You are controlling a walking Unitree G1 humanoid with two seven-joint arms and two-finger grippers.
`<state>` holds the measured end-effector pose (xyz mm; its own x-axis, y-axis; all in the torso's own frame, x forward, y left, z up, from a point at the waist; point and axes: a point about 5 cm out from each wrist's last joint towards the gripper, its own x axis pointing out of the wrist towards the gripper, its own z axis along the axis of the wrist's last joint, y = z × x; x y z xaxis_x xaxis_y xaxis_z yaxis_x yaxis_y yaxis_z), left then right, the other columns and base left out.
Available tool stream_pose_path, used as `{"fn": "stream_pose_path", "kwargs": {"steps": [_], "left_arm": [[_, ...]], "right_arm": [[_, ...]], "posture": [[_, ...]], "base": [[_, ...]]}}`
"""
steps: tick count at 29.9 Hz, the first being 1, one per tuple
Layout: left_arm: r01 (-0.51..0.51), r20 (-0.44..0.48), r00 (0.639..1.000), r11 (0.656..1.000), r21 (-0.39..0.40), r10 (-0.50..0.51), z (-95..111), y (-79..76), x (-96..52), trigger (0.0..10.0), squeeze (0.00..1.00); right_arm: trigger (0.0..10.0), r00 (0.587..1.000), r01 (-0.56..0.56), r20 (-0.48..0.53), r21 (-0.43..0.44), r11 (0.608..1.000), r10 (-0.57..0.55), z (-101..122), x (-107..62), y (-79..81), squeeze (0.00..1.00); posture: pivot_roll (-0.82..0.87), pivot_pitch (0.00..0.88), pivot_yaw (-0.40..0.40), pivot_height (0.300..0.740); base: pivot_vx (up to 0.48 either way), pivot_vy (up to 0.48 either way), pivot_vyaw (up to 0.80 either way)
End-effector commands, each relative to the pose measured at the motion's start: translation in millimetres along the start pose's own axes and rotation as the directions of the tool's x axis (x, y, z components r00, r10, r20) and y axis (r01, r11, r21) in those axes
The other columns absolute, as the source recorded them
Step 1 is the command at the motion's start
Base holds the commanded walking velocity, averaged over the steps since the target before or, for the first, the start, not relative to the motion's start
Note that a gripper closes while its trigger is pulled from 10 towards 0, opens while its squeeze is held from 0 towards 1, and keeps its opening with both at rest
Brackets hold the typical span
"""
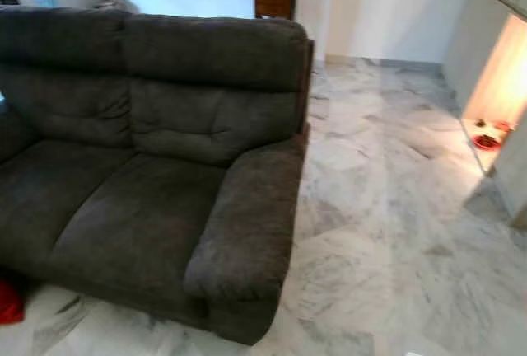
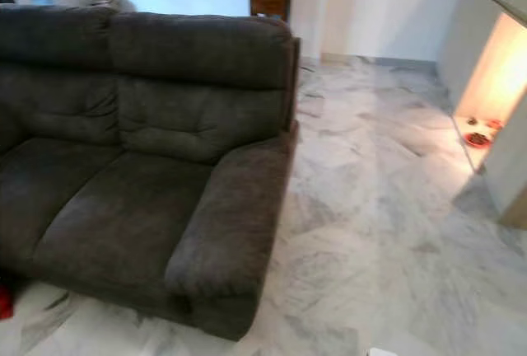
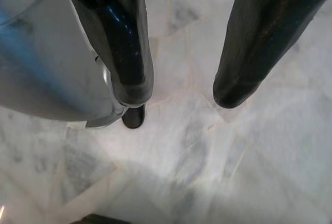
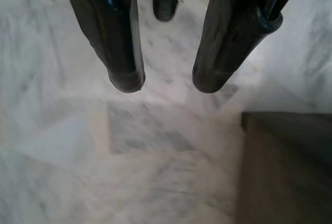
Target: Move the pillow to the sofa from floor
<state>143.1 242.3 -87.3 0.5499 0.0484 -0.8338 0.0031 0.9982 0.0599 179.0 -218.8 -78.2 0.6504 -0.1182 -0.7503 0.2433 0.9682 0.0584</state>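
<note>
The step in hand looks like the search and approach: nothing is held yet, and the robot faces the sofa (image 1: 148, 175), a dark grey two-seater that takes up the left half of the head view, its seat bare. The pillow is not clearly found. A small red shape (image 1: 10, 302) sits on the marble floor (image 1: 387, 232) at the lower left edge of the frame, just beside the sofa's front. It may be the pillow, but it is cut off by the frame edge and too blurred to be sure.

The next move, as I judge it, calls for turning or stepping toward that lower left corner to bring the red thing into full view, then bending to reach it.

The left gripper (image 3: 179, 94) hangs over bare floor, its two black fingers well apart and released, touching nothing. The right gripper (image 4: 166, 84) is likewise spread and empty above the floor, with a dark brown edge (image 4: 288, 167) near it, probably furniture. A wooden cabinet (image 1: 273, 0) stands at the upper middle, by the far wall.
</note>
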Motion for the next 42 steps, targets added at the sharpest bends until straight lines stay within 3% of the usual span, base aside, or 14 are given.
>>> {"fn": "stream_pose_path", "kwargs": {"steps": [1,10,16,22,28,31,32,33,35,37,42], "left_arm": [[-0.007,-0.022,1.0,1.0,-0.004,0.007,-2.7,0.8,-0.2,10.0,0.0],[0.002,-0.003,1.0,1.0,0.013,-0.002,5.6,-3.2,2.5,10.0,0.0],[0.026,0.007,1.0,0.991,0.134,-0.027,10.8,-9.2,4.2,10.0,0.0],[-0.05,0.111,0.994,0.958,0.281,0.019,37.5,-6.2,7.2,10.0,0.0],[-0.156,0.256,0.963,0.951,0.267,0.086,70.4,1.3,7.2,10.0,0.0],[-0.154,0.395,0.918,0.944,0.293,0.027,94.4,-6.4,4.5,10.0,0.0],[-0.149,0.474,0.88,0.932,0.331,-0.028,108.0,-14.5,1.8,10.0,0.0],[-0.149,0.5,0.865,0.928,0.343,-0.046,112.9,-17.0,0.5,10.0,0.0],[-0.146,0.572,0.817,0.936,0.319,-0.067,126.8,-21.9,-3.3,10.0,0.0],[-0.147,0.584,0.809,0.937,0.318,-0.071,128.6,-22.7,-4.1,10.0,0.0],[-0.166,0.663,0.741,0.928,0.333,-0.105,129.9,-21.3,-13.6,10.0,0.0]], "right_arm": [[10.0,1.0,0.02,0.023,0.056,0.998,-0.021,1.5,-0.7,-4.5,0.0],[10.0,0.999,0.049,0.01,0.064,0.997,-0.05,2.1,-0.6,-8.5,0.0],[10.0,0.997,0.076,0.023,0.108,0.991,-0.079,2.8,-1.9,-16.4,0.0],[10.0,0.996,0.083,0.029,0.106,0.991,-0.087,2.9,-3.9,-25.2,0.0],[10.0,0.995,0.094,0.021,0.132,0.987,-0.098,-0.9,-5.0,-26.3,0.0],[10.0,0.995,0.098,0.021,0.139,0.985,-0.102,-1.5,-5.0,-25.5,0.0],[10.0,0.994,0.099,0.02,0.142,0.985,-0.103,-2.0,-5.1,-25.1,0.0],[10.0,0.995,0.098,0.02,0.142,0.985,-0.102,-2.3,-5.1,-24.7,0.0],[10.0,0.995,0.098,0.019,0.145,0.985,-0.101,-3.7,-5.3,-23.8,0.0],[10.0,0.995,0.097,0.019,0.147,0.984,-0.101,-4.0,-5.4,-23.5,0.0],[10.0,0.994,0.092,0.036,0.174,0.98,-0.099,-4.3,-5.4,-20.5,0.0]], "posture": [[-0.02,0.006,-0.01,0.74],[-0.03,0.006,-0.003,0.74],[-0.04,0.0,-0.002,0.74],[-0.01,0.0,-0.03,0.74],[0.0,0.0,-0.043,0.74],[0.0,0.0,-0.036,0.74],[0.0,0.0,-0.032,0.74],[0.0,0.0,-0.03,0.74],[0.01,0.0,-0.022,0.74],[0.01,0.0,-0.022,0.74],[0.01,0.0,0.009,0.74]], "base": [[0.0,0.0,0.0],[0.0,0.0,0.0],[0.0,0.0,0.0],[0.0,0.0,0.0],[0.0,0.0,0.0],[0.0,0.0,0.0],[0.0,0.0,0.0],[0.0,0.0,0.0],[0.0,0.0,0.0],[0.0,0.0,0.0],[0.0,0.0,0.0]]}}
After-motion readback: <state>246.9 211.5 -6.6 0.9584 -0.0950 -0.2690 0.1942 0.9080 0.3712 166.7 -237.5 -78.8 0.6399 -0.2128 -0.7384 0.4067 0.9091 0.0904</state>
